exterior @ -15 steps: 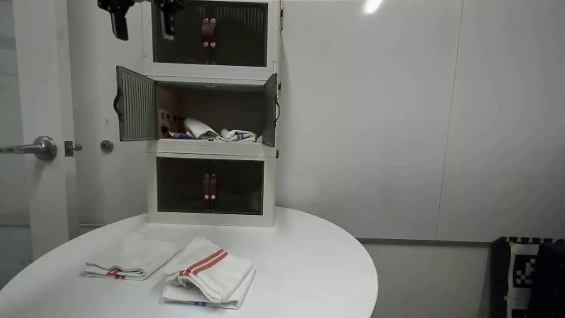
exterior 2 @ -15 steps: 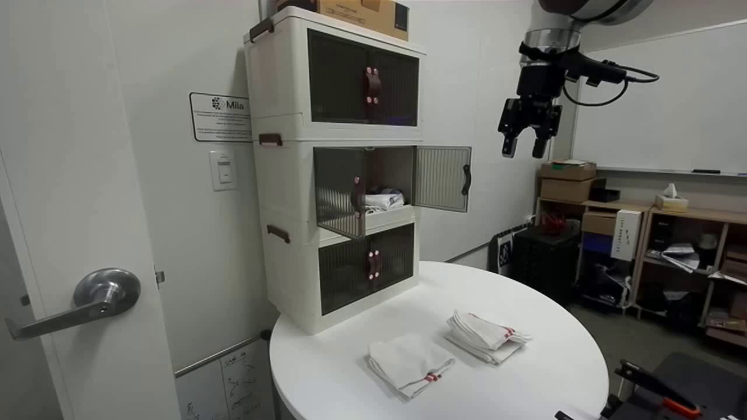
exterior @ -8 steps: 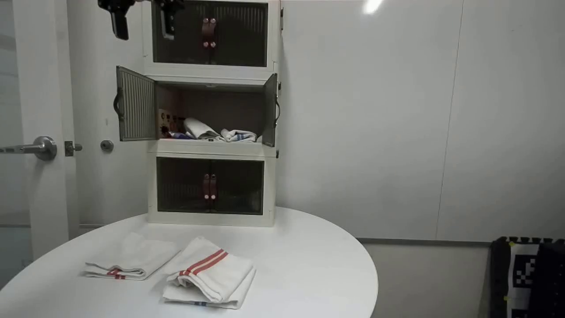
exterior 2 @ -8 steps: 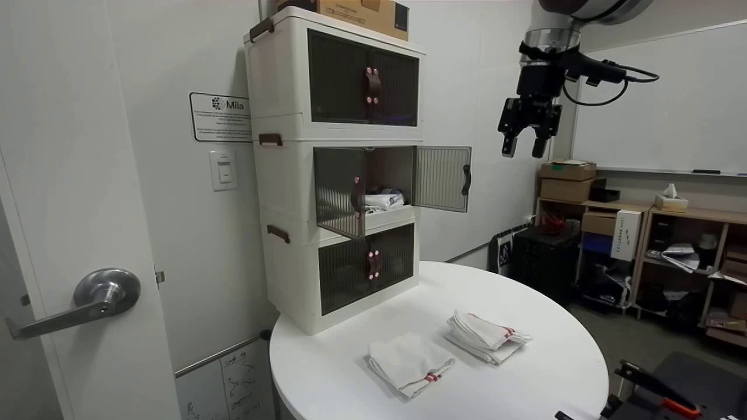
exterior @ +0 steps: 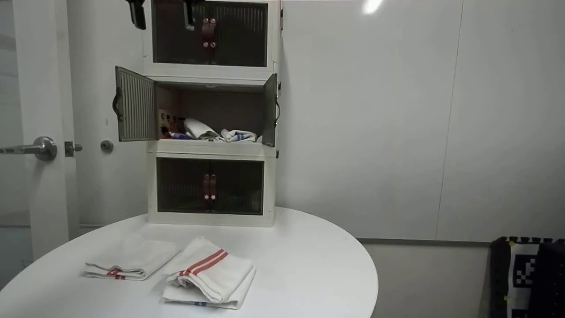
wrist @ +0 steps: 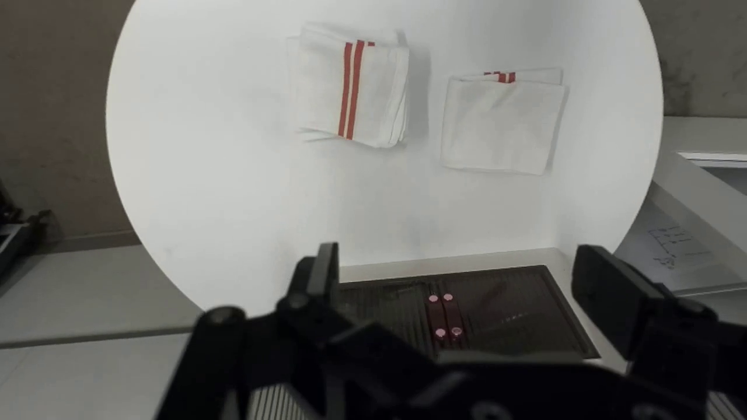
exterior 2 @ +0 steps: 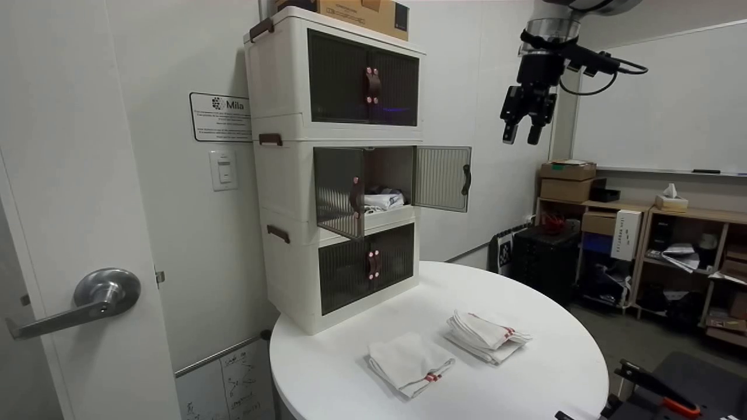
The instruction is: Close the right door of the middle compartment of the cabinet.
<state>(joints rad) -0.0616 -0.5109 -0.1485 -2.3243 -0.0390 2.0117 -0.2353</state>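
Observation:
The white cabinet (exterior: 212, 148) has three stacked compartments. In the middle one, the right door (exterior: 270, 110) stands wide open, with its dark handle (exterior: 277, 111) on the outer face; the door also shows in an exterior view (exterior 2: 442, 178). The left door (exterior: 137, 106) is open too (exterior 2: 339, 192). A ribbed strip of the right door (wrist: 274, 403) shows low in the wrist view. My gripper (exterior 2: 521, 139) is open and empty, high in front of the cabinet and apart from both doors. Its fingertips show at the top of an exterior view and frame the wrist view (wrist: 457, 252).
Folded cloths lie on the round white table (exterior: 318, 265): a striped stack (exterior: 212, 269) and a plain one (exterior: 132, 256). Cloths (exterior: 238, 135) lie inside the middle compartment. The top and bottom compartments are shut. A cardboard box (exterior 2: 350, 14) sits on the cabinet.
My gripper has moved up and, in an exterior view, to the right. It stays open. The doors and cloths show no clear movement.

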